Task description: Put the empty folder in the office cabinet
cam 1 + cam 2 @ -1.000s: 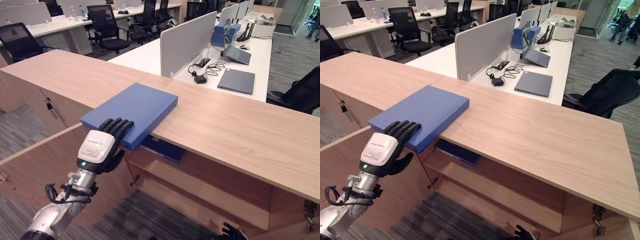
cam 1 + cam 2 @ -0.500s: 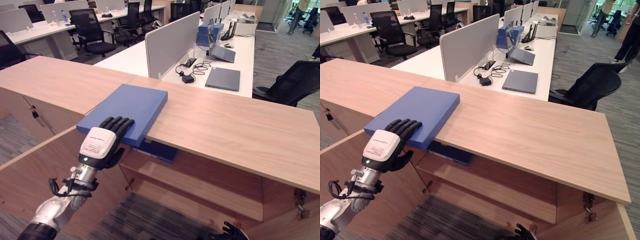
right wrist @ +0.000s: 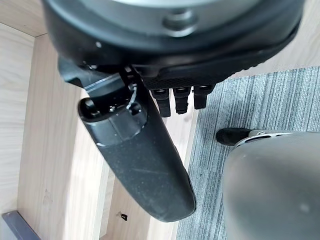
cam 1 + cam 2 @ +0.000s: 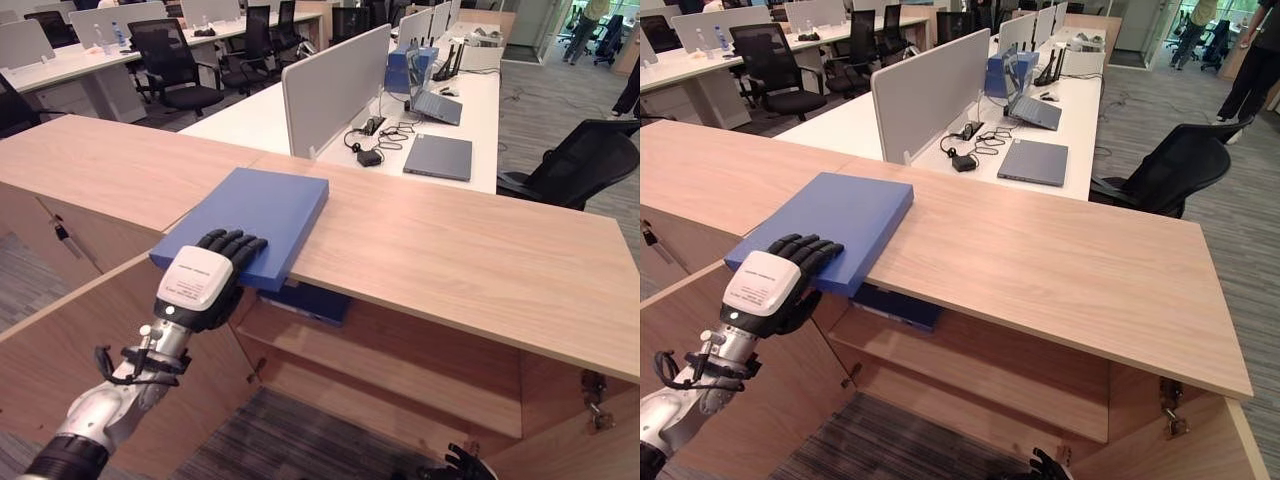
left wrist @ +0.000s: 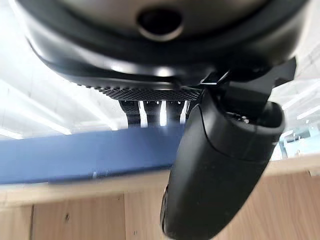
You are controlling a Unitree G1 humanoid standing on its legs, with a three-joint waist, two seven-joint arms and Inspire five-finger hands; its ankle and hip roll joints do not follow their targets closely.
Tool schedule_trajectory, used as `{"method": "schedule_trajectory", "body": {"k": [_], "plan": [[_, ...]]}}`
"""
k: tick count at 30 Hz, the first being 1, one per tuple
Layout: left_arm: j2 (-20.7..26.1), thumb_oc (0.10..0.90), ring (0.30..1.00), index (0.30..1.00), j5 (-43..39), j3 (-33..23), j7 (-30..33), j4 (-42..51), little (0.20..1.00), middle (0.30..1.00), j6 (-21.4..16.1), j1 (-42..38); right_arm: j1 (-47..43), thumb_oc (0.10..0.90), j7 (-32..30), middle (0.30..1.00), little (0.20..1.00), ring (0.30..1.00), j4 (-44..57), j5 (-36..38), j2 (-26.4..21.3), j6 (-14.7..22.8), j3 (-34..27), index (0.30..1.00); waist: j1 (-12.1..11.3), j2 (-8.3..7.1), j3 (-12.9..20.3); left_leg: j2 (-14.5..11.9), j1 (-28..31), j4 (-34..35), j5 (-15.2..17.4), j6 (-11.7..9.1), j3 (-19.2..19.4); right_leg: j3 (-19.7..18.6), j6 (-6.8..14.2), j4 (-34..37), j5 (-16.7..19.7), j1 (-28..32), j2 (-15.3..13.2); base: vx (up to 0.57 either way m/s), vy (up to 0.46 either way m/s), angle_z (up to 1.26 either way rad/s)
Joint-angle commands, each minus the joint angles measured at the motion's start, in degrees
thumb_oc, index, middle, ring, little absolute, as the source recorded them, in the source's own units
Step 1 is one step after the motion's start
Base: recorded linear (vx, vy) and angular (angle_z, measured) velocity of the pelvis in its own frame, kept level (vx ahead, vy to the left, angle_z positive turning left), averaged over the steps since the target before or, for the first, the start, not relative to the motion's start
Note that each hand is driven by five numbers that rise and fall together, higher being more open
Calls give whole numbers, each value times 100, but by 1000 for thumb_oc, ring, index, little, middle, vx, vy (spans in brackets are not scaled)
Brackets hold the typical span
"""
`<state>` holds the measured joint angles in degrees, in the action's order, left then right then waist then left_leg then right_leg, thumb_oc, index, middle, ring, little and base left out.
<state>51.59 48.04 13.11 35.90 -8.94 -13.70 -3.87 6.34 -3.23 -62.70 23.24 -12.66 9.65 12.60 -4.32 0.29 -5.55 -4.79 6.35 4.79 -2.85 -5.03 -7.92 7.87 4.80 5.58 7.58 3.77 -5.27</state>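
Note:
A flat blue folder [image 4: 250, 205] lies on the wooden cabinet top [image 4: 450, 250], its near edge jutting out over the front. My left hand [image 4: 205, 280] is open at that near corner, with the fingers [image 5: 150, 112] flat on the top face and the thumb [image 5: 215, 170] under the blue edge [image 5: 75, 155]. The cabinet below stands open, showing a shelf [image 4: 400, 365]. A second blue folder [image 4: 315, 300] lies on that shelf just under the first. My right hand [image 4: 455, 465] hangs low by the cabinet's foot, fingers relaxed and holding nothing.
The open cabinet door [image 4: 80, 330] stands out to the left, beside my left arm. Behind the cabinet is a white desk [image 4: 260, 120] with a grey divider panel [image 4: 335, 85], a closed laptop [image 4: 438, 157] and cables. A black office chair [image 4: 575, 165] stands at the right.
The camera has shifted a little. My left hand stays on the folder's near corner, and the folder has not visibly moved on the cabinet top.

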Motion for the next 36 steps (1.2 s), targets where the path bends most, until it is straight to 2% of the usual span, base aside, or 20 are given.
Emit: {"method": "schedule_trajectory", "body": {"k": [1, 7, 11, 13, 14, 17, 18, 19, 20, 21, 22, 24, 25, 27, 28, 33, 36], "plan": [[281, 400, 300, 300, -56, -288, 243, 211, 300, 300, 22, -707, -398, 800, -26, 900, 900, 900, 200, 189, -178, 264, -68, 900, 90, 35, -21, -78, 53, 21, 391, -239, 151, -156, 451, -159, -1260, 833, -245, 0, 0, 0], [253, 400, 300, 300, -113, -559, 243, 586, 300, 300, -15, -587, -439, 800, -29, 900, 900, 900, 174, 184, -142, 246, -86, 900, 42, 34, 4, -54, 72, 21, 397, -227, 136, -148, 450, -161, -1259, 853, -252, 0, 0, 0], [-138, 400, 300, 300, -709, -1139, 158, 1309, 300, 300, -236, -422, -446, 800, -17, 900, 900, 900, 198, 243, -67, 226, -104, 900, -16, 40, 16, -42, 65, 21, 391, -219, 129, -117, 435, -154, -1264, 869, -259, 0, 0, 0], [-678, 400, 300, 300, -1451, -1466, 29, 1763, 300, 300, -474, -449, -453, 800, -4, 900, 900, 900, 297, 285, -16, 207, -101, 900, -34, 30, 25, -29, 39, 21, 347, -204, 105, -113, 417, -153, -1232, 843, -261, -15, -3, 3], [-685, 400, 300, 300, -1464, -1492, 3, 1792, 300, 300, -466, -421, -450, 800, -3, 900, 900, 900, 297, 286, -25, 204, -92, 900, -27, 34, 27, -32, 65, 21, 389, -207, 109, -111, 416, -141, -1262, 874, -259, -21, 2, 3], [-1498, 400, 300, 300, -3141, -1771, -126, 2433, 300, 300, -924, -607, -469, 800, 27, 900, 900, 900, 645, 393, 5, 169, -20, 900, -37, 32, 30, -13, 37, 21, 343, -186, 104, -107, 386, -140, -1238, 868, -269, 0, 0, 0], [-1503, 400, 300, 300, -3157, -1782, -144, 2444, 300, 300, -920, -602, -469, 800, 27, 900, 900, 900, 649, 393, -1, 166, -20, 900, -36, 37, 30, -14, 35, 21, 342, -186, 104, -108, 386, -142, -1237, 865, -269, 0, 0, 0], [-1840, 400, 300, 300, -4141, -1787, -415, 2735, 300, 300, -1183, -719, -482, 800, 43, 900, 900, 900, 875, 434, -9, 130, 36, 900, -34, 46, 22, -7, 31, 21, 340, -175, 106, -101, 371, -146, -1236, 863, -275, 0, 0, 0], [-1844, 400, 300, 300, -4164, -1805, -442, 2750, 300, 300, -1176, -708, -480, 800, 42, 900, 900, 900, 881, 434, -15, 126, 40, 900, -30, 51, 19, -9, 35, 21, 341, -175, 107, -102, 371, -148, -1236, 865, -274, 0, 0, 0], [-2089, 400, 300, 300, -5171, -1739, -873, 2973, 300, 300, -1382, -877, -527, 800, 58, 900, 900, 900, 945, 432, -28, 110, 74, 900, -30, 73, 14, 5, 33, 21, 349, -163, 111, -97, 366, -154, -1230, 864, -283, 0, 0, 0], [-2089, 400, 300, 300, -5172, -1740, -875, 2974, 300, 300, -1381, -877, -527, 800, 58, 900, 900, 900, 945, 432, -28, 110, 74, 900, -30, 74, 13, 5, 34, 21, 349, -163, 111, -98, 366, -154, -1230, 864, -283, 0, 0, 0], [-2345, 400, 300, 300, -6442, -1545, -1485, 3230, 300, 300, -1465, -1067, -614, 800, 90, 900, 900, 900, 1109, 437, -21, 53, 153, 900, -18, 108, -1, 25, 50, 21, 365, -142, 122, -112, 368, -151, -1211, 864, -306, 0, 0, 0], [-2385, 400, 300, 300, -6797, -1445, -1690, 3286, 300, 300, -1465, -1140, -646, 800, 113, 900, 900, 900, 1145, 429, -21, 31, 194, 900, -13, 119, -2, 30, 57, 21, 371, -136, 138, -117, 374, -149, -1205, 872, -319, 0, 0, 0], [-2402, 400, 300, 300, -7050, -1347, -1869, 3325, 300, 300, -1453, -1203, -658, 800, 129, 900, 900, 900, 1164, 425, -22, 12, 227, 900, -15, 132, -8, 36, 65, 21, 380, -130, 159, -120, 381, -150, -1201, 877, -331, 0, 0, 0], [-2457, 400, 300, 300, -7567, -1150, -2157, 3397, 300, 300, -1435, -1359, -716, 800, 142, 900, 900, 900, 1204, 438, -16, -15, 275, 900, 18, 148, -5, 45, 82, 21, 400, -116, 193, -138, 394, -158, -1191, 865, -355, -3, 41, -2], [-2621, 400, 300, 300, -8730, -577, -2775, 3387, 300, 300, -1321, -1767, -810, 800, 173, 900, 900, 900, 1286, 593, -9, -58, 308, 900, 158, 158, -11, 72, 121, 21, 456, -73, 306, -246, 430, -195, -1157, 816, -423, 3, 39, -8], [-2639, 400, 300, 300, -9112, -392, -2990, 3313, 300, 300, -1265, -1885, -820, 800, 211, 900, 900, 900, 1368, 696, -15, -82, 315, 900, 220, 161, -7, 91, 138, 21, 483, -52, 370, -319, 450, -206, -1142, 781, -450, -8, 43, -19]]}}
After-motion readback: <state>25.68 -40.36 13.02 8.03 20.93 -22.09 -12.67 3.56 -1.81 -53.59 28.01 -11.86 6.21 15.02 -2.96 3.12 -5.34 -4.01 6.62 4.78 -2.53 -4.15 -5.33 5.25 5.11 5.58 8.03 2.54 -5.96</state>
